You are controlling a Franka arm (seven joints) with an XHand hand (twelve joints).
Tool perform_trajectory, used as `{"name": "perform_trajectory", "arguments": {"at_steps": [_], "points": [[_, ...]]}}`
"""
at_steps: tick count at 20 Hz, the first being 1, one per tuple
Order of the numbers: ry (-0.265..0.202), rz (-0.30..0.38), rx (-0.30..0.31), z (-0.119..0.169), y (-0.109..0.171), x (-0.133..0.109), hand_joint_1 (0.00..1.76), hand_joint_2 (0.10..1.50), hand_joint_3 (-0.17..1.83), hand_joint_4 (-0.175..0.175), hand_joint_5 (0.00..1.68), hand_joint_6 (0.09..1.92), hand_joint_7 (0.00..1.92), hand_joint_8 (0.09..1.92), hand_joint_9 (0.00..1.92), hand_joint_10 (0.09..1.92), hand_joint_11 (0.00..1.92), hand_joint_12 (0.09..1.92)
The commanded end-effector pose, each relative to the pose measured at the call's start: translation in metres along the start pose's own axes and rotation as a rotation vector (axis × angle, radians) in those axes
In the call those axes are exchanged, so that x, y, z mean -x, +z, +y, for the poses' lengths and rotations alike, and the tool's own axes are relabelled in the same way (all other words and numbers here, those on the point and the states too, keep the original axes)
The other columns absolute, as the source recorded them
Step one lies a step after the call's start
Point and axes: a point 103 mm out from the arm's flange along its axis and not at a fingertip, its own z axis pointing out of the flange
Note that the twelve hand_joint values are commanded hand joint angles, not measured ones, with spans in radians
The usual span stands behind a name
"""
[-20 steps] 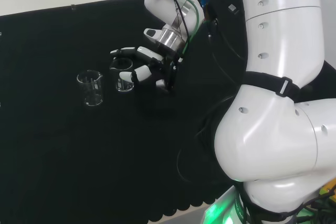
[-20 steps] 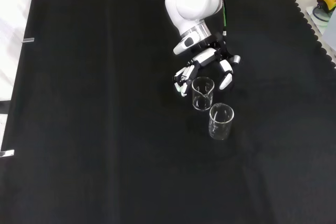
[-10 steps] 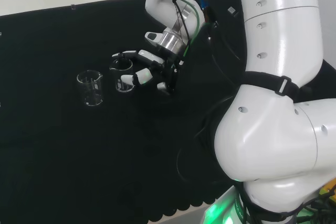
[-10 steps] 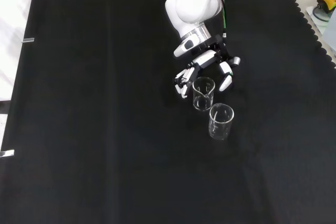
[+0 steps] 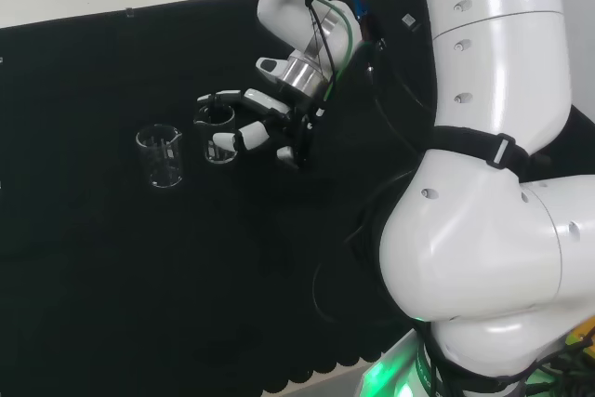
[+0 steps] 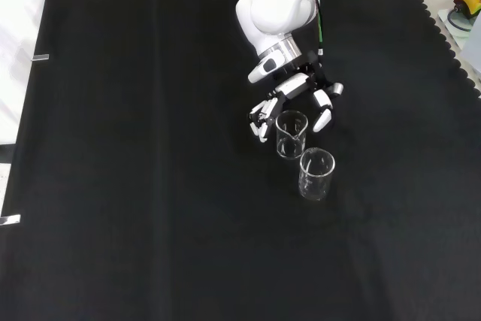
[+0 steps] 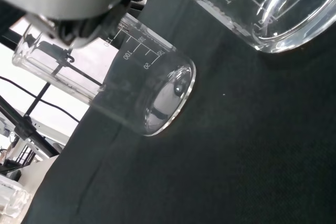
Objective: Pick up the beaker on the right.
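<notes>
The black-clothed worktop (image 6: 135,186) carries two clear glass beakers, both standing upright on the cloth, so the pick-up itself is not yet done; judging by the layout, the approach is finished and what is left is to close on the glass and lift it. The white arm (image 5: 483,230) reaches over the cloth and ends at the hand (image 5: 256,123), which sits at the right-hand beaker (image 5: 216,133) in the head view; in the front view that same beaker (image 6: 290,134) is the upper one, with the other beaker (image 6: 316,174) just below it. The hand (image 6: 297,95) is spread partly open, its fingers curved down on either side of the beaker's rim like a cage. Whether any fingertip actually touches the glass I cannot tell; nothing is yet gripped.
</notes>
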Motion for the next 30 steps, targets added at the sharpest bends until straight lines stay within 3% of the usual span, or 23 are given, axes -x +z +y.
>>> {"name": "perform_trajectory", "arguments": {"at_steps": [1,10,16,19,30], "points": [[-0.005,0.000,-0.004,0.0026,0.0034,-0.0018,0.90,0.33,1.08,-0.035,0.48,0.13,0.41,0.65,0.45,0.61,0.00,1.29],[0.011,-0.013,0.015,0.0027,0.0022,0.0010,0.93,0.33,1.07,-0.032,0.50,0.19,0.45,0.65,0.48,0.60,0.00,1.31],[0.023,-0.022,0.029,0.0018,0.0017,0.0034,0.97,0.35,1.07,-0.030,0.38,0.70,0.52,0.66,0.54,0.59,0.01,1.34],[0.023,-0.022,0.034,0.0021,0.0016,0.0035,0.99,0.35,1.07,-0.030,0.37,0.81,0.53,0.68,0.55,0.60,0.02,1.34],[0.012,0.003,0.032,0.0073,0.0014,0.0029,0.98,0.34,1.09,-0.034,0.31,0.83,0.53,0.69,0.55,0.60,0.03,1.34]]}}
